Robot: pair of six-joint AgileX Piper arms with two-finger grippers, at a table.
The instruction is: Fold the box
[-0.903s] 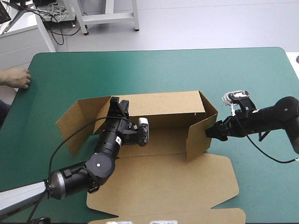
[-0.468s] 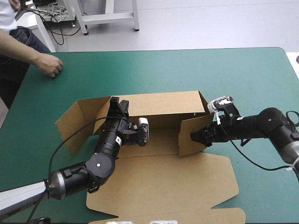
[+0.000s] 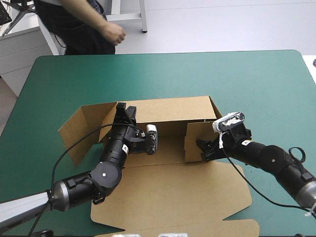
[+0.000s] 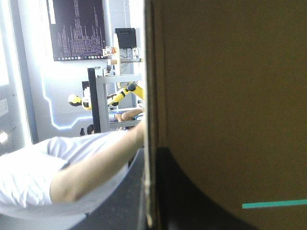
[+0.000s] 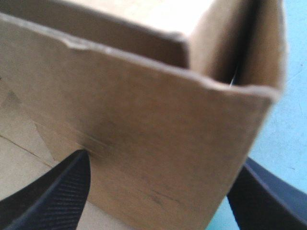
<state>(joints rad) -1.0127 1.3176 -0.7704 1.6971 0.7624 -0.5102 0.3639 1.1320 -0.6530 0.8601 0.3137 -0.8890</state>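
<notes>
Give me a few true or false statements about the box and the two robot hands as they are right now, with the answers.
1. The box lies completely flat. False: its back wall and a side flap stand up.
2. The left hand is shut on the back wall. True.
3. The right hand is shut. False: its fingers stand apart, with the side flap just ahead of them.
4. The right hand is at the side flap's outer face. True.
</notes>
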